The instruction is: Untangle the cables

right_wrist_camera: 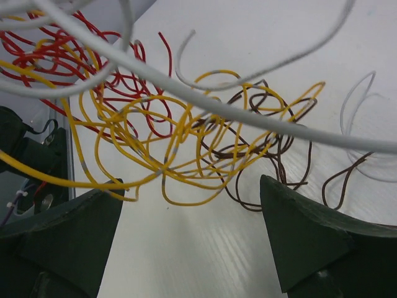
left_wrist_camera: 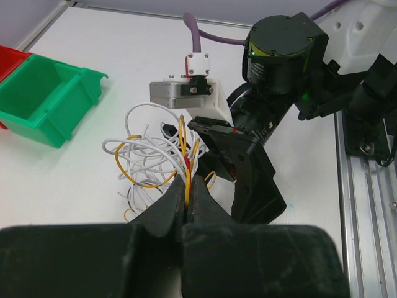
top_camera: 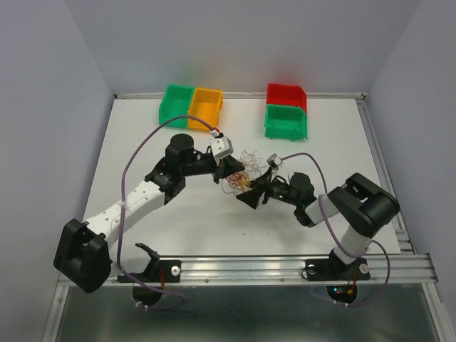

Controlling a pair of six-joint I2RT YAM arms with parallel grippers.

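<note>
Left wrist view shows the left gripper (left_wrist_camera: 188, 186) pinching one yellow cable (left_wrist_camera: 183, 139); right wrist view shows the right gripper (right_wrist_camera: 191, 186) wide apart by the cables (right_wrist_camera: 248, 116)

— What surrounds the bench on your feed?
— I see a flat matte white tabletop (top_camera: 142, 135) boxed in by plain pale grey-blue walls: a back wall (top_camera: 242, 43), a left wall (top_camera: 43, 142) and a right wall (top_camera: 424, 107).
— And the edges?
— A silver aluminium rail (top_camera: 242, 267) runs along the near edge, and a second silver rail (top_camera: 385, 164) runs down the right side. Below the near one I see a dull grey strip (top_camera: 242, 317); floor or shelf, I can't tell.
— Light?
— Soft and even, with faint shadows.
</note>
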